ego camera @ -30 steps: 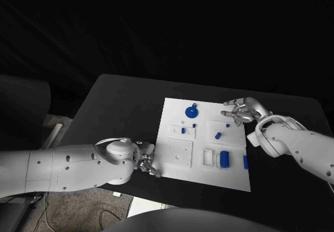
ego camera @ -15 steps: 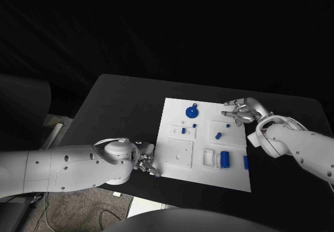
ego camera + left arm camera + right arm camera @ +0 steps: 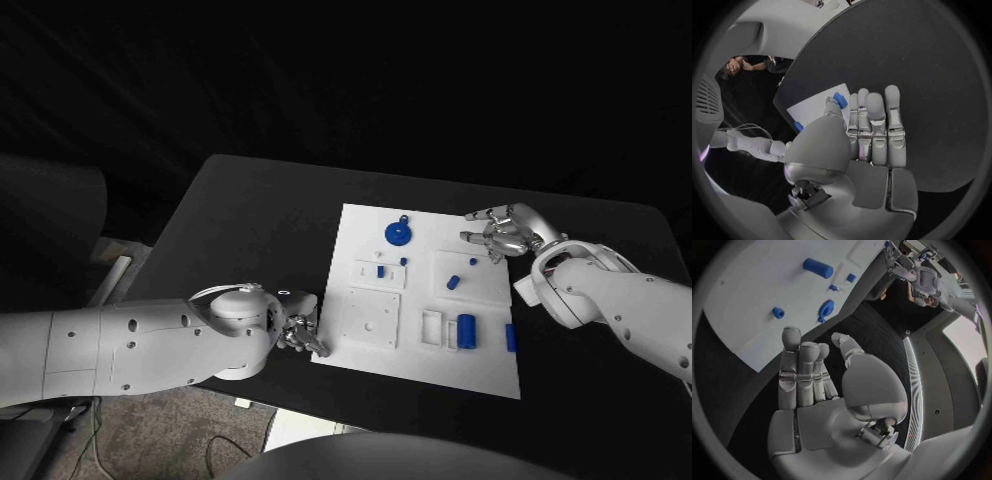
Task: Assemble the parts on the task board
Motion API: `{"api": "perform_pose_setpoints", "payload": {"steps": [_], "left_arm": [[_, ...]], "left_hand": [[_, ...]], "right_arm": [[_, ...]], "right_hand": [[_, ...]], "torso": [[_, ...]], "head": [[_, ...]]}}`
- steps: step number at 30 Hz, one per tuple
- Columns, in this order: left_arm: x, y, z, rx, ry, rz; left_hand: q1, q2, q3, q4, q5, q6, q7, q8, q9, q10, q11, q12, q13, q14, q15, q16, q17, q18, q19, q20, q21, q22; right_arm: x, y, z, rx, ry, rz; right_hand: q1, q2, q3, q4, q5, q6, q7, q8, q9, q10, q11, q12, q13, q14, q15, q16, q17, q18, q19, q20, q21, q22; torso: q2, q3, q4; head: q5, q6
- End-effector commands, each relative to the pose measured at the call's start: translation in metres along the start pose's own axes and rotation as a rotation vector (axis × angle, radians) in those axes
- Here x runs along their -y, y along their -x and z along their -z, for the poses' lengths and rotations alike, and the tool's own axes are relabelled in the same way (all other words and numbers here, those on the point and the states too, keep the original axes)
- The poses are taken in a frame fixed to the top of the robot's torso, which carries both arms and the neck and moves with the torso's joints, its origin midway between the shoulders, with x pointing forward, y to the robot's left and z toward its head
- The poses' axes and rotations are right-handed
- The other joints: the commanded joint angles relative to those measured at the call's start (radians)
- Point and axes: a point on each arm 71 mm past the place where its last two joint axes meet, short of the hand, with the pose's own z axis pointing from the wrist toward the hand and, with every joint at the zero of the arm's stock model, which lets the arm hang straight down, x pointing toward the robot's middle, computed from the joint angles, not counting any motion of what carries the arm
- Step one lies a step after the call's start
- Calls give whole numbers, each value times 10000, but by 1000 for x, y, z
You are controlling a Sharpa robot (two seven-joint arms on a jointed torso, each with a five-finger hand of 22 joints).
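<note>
Our right hand [image 3: 498,232] hovers at the far right edge of the task board [image 3: 490,355], fingers spread and holding nothing; in its wrist view the straight fingers [image 3: 795,375] lie over the black table [image 3: 245,200] just off the board's edge. Nearest it on the board sit a small blue peg [image 3: 470,261] and a short blue cylinder [image 3: 451,282], with the blue round part [image 3: 397,234] a little farther toward the board's middle. Farther still, toward the near edge, lie a longer blue cylinder [image 3: 466,327] and a slim blue bar [image 3: 511,337].

Our left hand [image 3: 300,335] hovers above the board's near left corner, also empty, fingers extended flat (its wrist view shows a blue piece [image 3: 840,99] just past the fingertips).

We judge these parts to be light, rigid plastic, smooth enough to slip or roll. The cylinders look best pinched across their middles, between thumb and finger; the round part by its rim. The small peg would need a careful fingertip pinch, since it could easily skid away.
</note>
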Motion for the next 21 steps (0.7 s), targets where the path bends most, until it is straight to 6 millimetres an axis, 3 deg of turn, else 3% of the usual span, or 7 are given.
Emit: {"api": "perform_pose_setpoints", "payload": {"steps": [1,4,7,18,21], "left_arm": [[-14,-3,-3,-186,552,410],[-16,-1,-3,-345,541,651],[-18,0,-3,-542,537,934],[-25,2,-5,-1164,664,1748],[-29,2,-6,-1400,804,2146]], "left_hand": [[466,322,165,-156,137,-96,32,-13,-2905,-40,65,-95,-29,-62,3,-30,-16,63,-9,71,-70,92],[699,389,192,-287,534,-218,67,-16,-2954,-130,110,-197,-93,-112,34,-31,-22,72,-51,98,-83,99],[892,511,158,-333,662,-302,92,-8,-3018,-148,139,-319,-163,-167,56,-5,-27,95,-96,130,-90,108],[1040,638,57,-545,761,-613,201,-24,-3178,-306,218,-522,-217,-255,111,43,-54,120,-150,167,-84,123],[946,633,-20,-573,790,-989,333,24,-3404,-479,284,-531,-201,-319,143,65,-55,127,-163,180,-87,119]], "right_arm": [[-1,-1,0,-140,123,57],[-1,-2,0,-141,119,57],[0,-2,0,-143,118,56],[0,-2,0,-156,116,52],[0,-2,0,-156,112,51]], "right_hand": [[-102,-11,0,-51,57,69,28,-3,15,24,-12,32,11,53,-24,59,10,119,356,-27,13,337],[-107,-9,6,-26,57,71,29,-3,15,26,-10,37,16,53,-24,58,10,117,356,-27,12,337],[-107,-9,6,-26,57,71,29,-3,15,26,-10,37,16,53,-24,58,10,117,356,-27,12,337],[-107,-9,6,-26,57,71,29,-3,15,26,-10,37,16,53,-24,58,10,117,356,-27,12,337],[-107,-9,6,-26,57,71,29,-3,15,26,-10,37,16,53,-24,58,10,117,356,-27,12,337]], "torso": [[7,2,-3],[5,2,3],[5,4,0],[6,9,-8],[10,14,-2]], "head": [[-1,2],[0,15],[4,25],[2,57],[-10,78]]}}
